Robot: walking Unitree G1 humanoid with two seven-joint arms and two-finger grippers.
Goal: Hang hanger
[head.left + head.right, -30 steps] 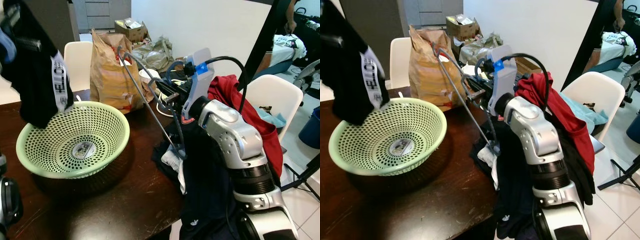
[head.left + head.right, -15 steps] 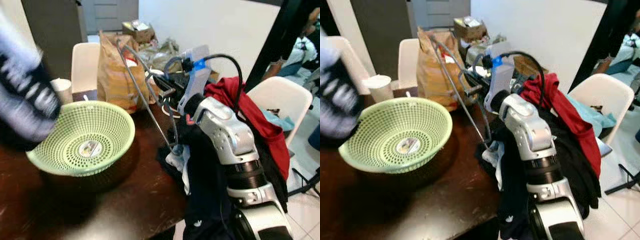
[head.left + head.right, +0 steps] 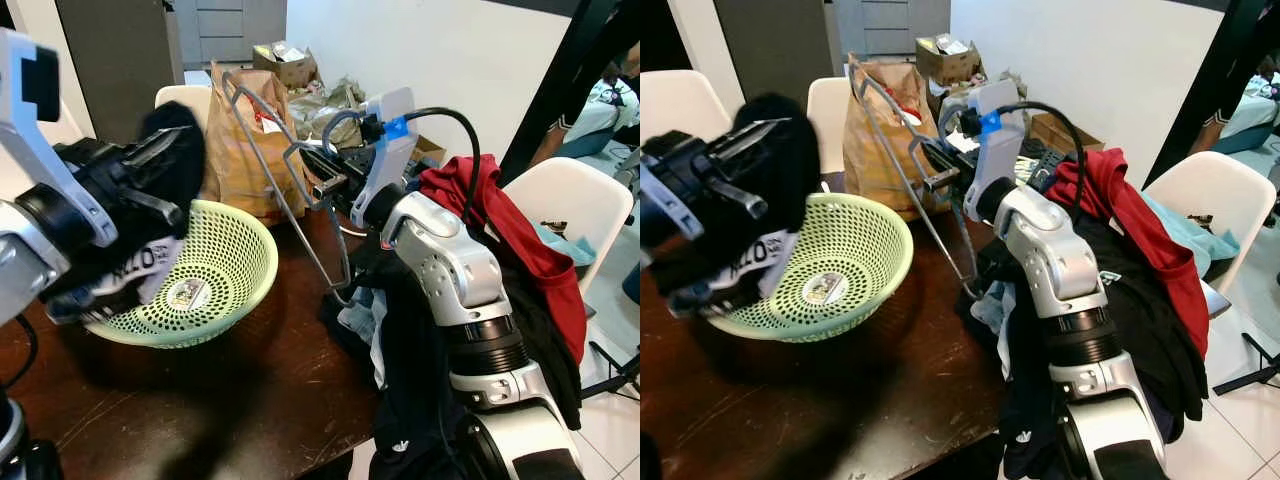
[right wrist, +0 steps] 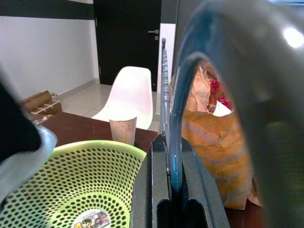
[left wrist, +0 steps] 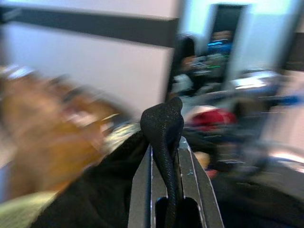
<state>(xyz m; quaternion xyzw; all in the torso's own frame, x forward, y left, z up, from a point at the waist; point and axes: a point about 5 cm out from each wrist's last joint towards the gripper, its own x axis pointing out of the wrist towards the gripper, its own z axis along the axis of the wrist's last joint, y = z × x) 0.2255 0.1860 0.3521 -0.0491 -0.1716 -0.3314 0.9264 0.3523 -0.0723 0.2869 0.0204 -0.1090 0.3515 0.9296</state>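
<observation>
A grey wire hanger stands tilted above the dark table, its lower end near the clothes pile. My right gripper is shut on it; in the right wrist view the wire runs up between the two fingers. My left gripper is shut on a black garment with a white printed label. It holds the garment over the left rim of a green perforated basket. In the left wrist view the black cloth is pinched between the fingers.
A brown paper bag stands behind the basket, with a paper cup and white chairs nearby. Red and dark clothes are piled at the table's right edge. Boxes and bags lie on the floor behind. The table front is bare.
The view has shifted. My left arm has swung in from the upper left, bringing the black garment down over the basket. The right gripper still holds the hanger in much the same pose.
</observation>
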